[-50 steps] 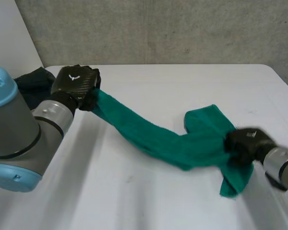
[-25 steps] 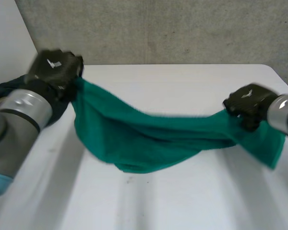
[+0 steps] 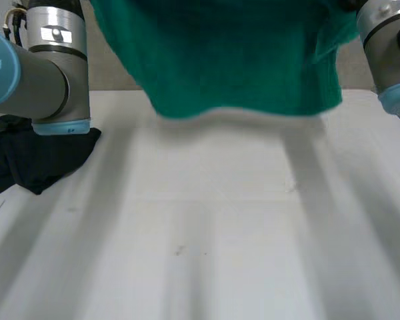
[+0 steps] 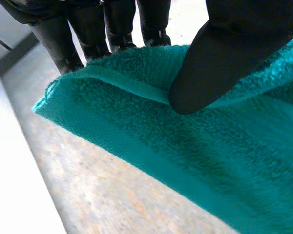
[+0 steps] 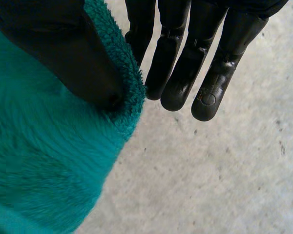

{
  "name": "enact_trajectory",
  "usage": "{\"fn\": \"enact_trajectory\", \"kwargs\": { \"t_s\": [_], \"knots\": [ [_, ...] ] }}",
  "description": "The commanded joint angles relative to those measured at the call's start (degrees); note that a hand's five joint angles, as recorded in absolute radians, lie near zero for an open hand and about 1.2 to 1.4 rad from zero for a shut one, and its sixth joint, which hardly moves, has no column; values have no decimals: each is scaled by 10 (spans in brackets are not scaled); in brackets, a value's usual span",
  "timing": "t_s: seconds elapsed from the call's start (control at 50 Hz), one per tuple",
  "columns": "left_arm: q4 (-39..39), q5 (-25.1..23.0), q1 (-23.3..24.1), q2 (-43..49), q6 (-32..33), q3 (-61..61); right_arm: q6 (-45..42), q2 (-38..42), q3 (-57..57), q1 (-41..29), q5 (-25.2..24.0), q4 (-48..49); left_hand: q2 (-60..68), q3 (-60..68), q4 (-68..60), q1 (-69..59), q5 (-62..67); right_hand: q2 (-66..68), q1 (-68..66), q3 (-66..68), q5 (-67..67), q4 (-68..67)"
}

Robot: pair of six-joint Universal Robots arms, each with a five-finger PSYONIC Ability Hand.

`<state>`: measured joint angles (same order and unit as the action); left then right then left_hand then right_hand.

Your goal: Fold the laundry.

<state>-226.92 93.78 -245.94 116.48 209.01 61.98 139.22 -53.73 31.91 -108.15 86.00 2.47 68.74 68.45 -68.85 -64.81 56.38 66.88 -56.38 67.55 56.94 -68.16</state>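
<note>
**Green towel (image 3: 233, 60), hung by its top edge between two hands**

Left hand (image 4: 234, 53): thumb clamped on the towel's hemmed edge near one corner, with straight fingers (image 4: 118, 24) backing the cloth from behind, a firm pinch.

Right hand (image 5: 63, 48): thumb pins the towel's other end against the nearest finger. The remaining fingers (image 5: 183, 78) are straight and free.

Green towel: held well clear of the white table (image 3: 207, 233), spread as a sheet between left arm (image 3: 53, 73) and right arm (image 3: 387, 53), lower edge loose. Likely purpose is to let its own weight pull it flat before it is laid down for folding.

Dark garment (image 3: 33, 160): crumpled on the table beside the left arm, apparently waiting its turn.
</note>
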Motion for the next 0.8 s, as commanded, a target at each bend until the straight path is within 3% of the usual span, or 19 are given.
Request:
{"fn": "enact_trajectory", "kwargs": {
  "t_s": [0.02,0.14,0.26,0.34,0.48,0.54,0.56,0.7,0.8],
  "knots": [
    [29,3,-2,-25,-2,88,-1,-10,10,1,-60,-166,113,115,-112,-152,136,131,-236,125,131,-118],
    [98,2,-2,-36,-2,191,-19,8,21,8,-110,-315,113,115,-112,-152,136,131,-236,125,131,-118],
    [171,4,4,-30,-4,263,-141,63,91,8,-117,-410,113,115,-112,-152,136,131,-236,125,131,-118],
    [182,3,12,-20,-4,293,-186,107,117,8,-101,-407,113,115,-112,-152,136,131,-236,125,131,-118],
    [182,6,30,2,-4,296,-178,138,137,5,-83,-354,113,115,-112,-152,136,131,-236,125,131,-118],
    [182,9,29,-2,-4,295,-133,129,163,5,-85,-313,113,115,-112,-152,136,-289,184,-296,-290,302],
    [182,9,29,-3,-4,295,-96,117,177,7,-87,-289,113,115,-112,-152,136,-492,387,-499,-493,505],
    [187,11,28,-26,-4,300,82,11,278,28,-96,-195,113,115,-112,-152,136,-569,464,-575,-569,582],
    [189,11,27,-43,-8,310,206,-97,408,65,-88,-148,113,115,-112,-152,136,-569,464,-575,-569,582]
  ]
}}
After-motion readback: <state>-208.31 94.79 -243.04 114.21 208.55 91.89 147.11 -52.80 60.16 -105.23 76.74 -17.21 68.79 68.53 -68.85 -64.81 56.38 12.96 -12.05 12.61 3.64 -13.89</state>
